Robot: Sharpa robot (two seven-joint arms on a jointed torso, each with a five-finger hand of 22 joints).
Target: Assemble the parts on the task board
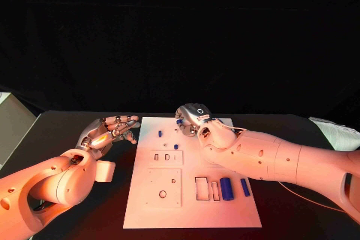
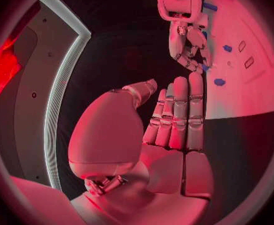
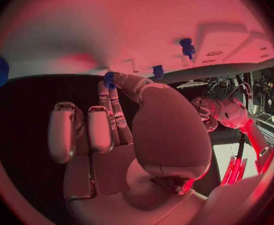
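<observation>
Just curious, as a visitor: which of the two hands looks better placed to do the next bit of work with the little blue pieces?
Likely the right hand: it is over the task board's far edge, fingertips at a small blue part. The left hand hovers open beside the board.

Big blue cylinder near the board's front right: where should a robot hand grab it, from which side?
Grip the big cylinder mid-length, coming straight down from above. It lies flat on the board, long axis running near to far, so fingers should close across its width. The gaps are narrow: a slot on one side, a thinner cylinder on the other.
</observation>
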